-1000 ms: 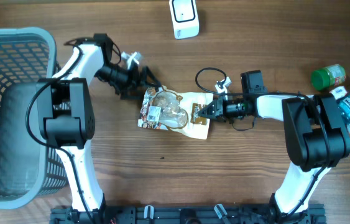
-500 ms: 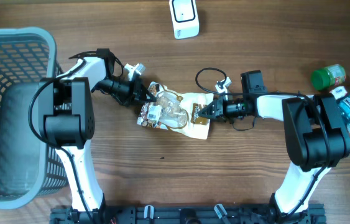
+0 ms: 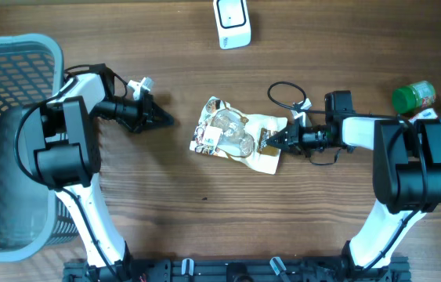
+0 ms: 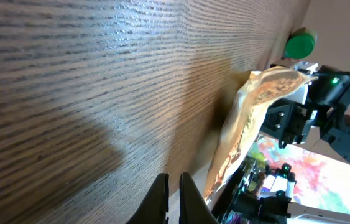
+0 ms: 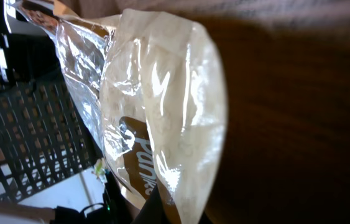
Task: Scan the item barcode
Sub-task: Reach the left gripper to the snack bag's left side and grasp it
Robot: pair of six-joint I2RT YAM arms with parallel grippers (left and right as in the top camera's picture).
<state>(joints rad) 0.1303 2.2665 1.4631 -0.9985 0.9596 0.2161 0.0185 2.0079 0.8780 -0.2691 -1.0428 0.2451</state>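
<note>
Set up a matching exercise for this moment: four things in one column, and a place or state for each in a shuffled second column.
Things:
1. snack packet
2. left gripper
3. white scanner
4. basket

Places or states:
A. at the far edge of the table, near the middle
B. at the left end of the table
C. shut on nothing, apart from the packet
D. pinched at its right edge by the right gripper

Pairs: 1-D, 2-C, 3-A, 4-B
</note>
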